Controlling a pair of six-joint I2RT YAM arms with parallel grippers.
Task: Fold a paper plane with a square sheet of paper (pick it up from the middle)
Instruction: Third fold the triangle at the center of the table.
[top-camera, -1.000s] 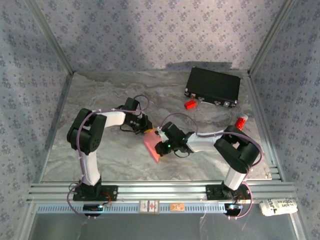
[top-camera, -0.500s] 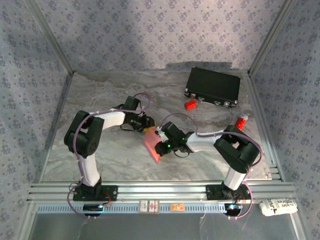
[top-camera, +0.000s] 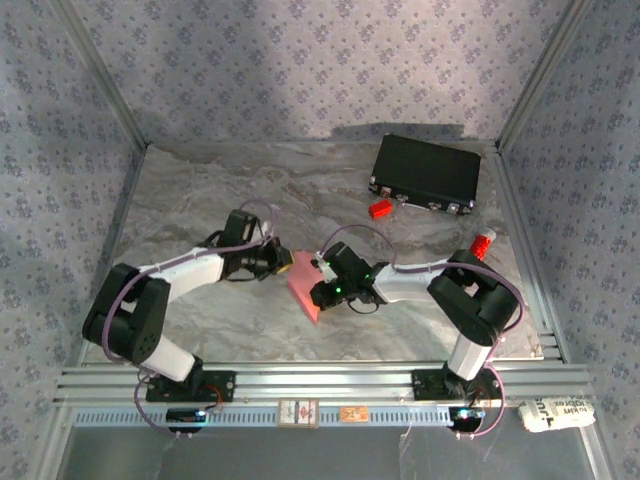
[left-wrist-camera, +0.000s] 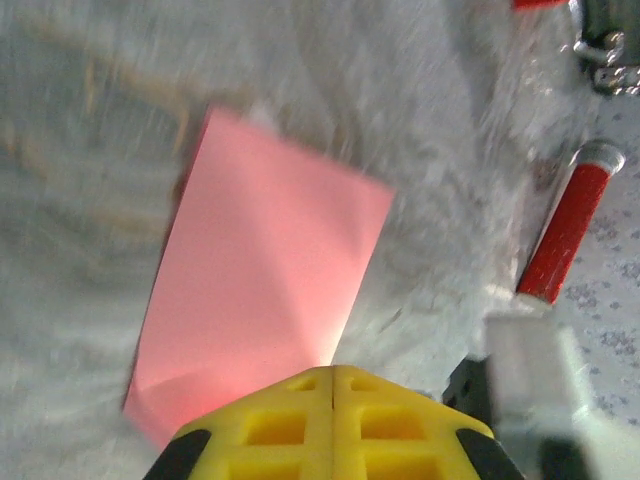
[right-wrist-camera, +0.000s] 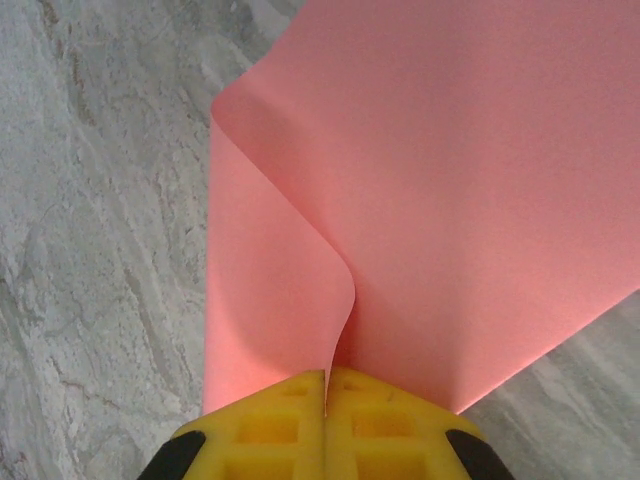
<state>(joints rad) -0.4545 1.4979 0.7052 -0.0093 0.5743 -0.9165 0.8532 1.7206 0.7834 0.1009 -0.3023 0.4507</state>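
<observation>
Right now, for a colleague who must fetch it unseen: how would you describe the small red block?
Find the flat black case at the far right of the marbled table. By its near left corner lies the small red block: short and boxy, unlike the long red-and-white tube near the right edge.

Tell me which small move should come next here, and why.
Probably lower the left gripper, with its fingers shut, onto the loose bend of the square sheet of paper and press it flat. The right gripper pinches the sheet where it doubles over. That fold is only a soft curl, not a crease, and the left gripper sits shut right at the sheet.
</observation>
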